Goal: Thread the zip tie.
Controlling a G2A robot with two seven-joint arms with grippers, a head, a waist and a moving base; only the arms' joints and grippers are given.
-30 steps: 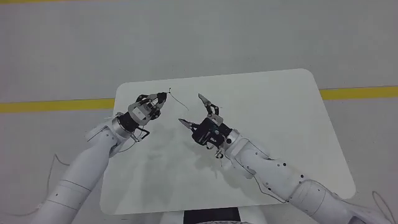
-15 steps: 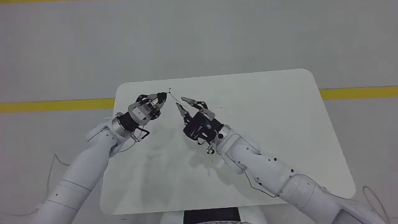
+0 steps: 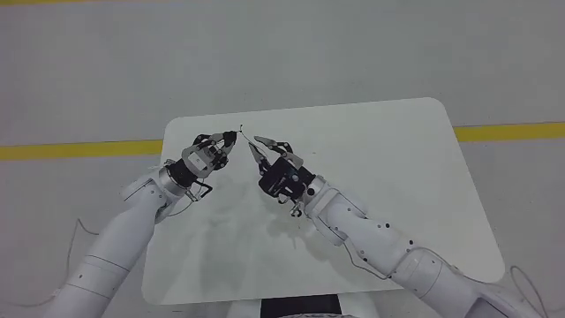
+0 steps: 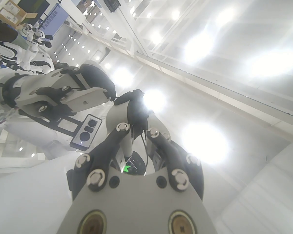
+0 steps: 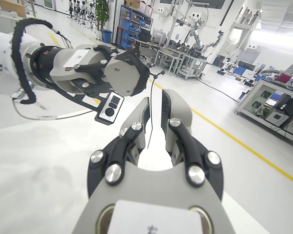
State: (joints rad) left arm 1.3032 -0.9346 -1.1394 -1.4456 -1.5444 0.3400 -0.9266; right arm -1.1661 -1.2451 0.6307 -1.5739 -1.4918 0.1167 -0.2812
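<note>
The zip tie (image 5: 151, 103) is a thin black strap pinched at its head end by the left gripper (image 5: 146, 75). That gripper's black-padded fingers are pressed together on it. The small forked head sticks out just past the fingertips, and the strap runs away from them in a nearly straight line. The strap passes into the gap between the two fingers of the right gripper (image 5: 155, 95), and its free end lies deep between them, near the palm. The right gripper is partly open, with a narrow gap between its ribbed pads (image 5: 165, 108), and it has hold of nothing. The strap runs close along one pad and clear of the other. Whether it touches the near pad cannot be told.

The two grippers face each other almost tip to tip, the right one's fingertips just beside the left one's closed pads. In the left wrist view, one of the right gripper's fingers ends right next to the left gripper's own fingertips.

Both grippers are held above a white table (image 3: 397, 141), over the part near its far edge. On the grey floor (image 3: 353, 44) past the table, beyond the fingertips, runs a yellow line (image 3: 79, 150).
</note>
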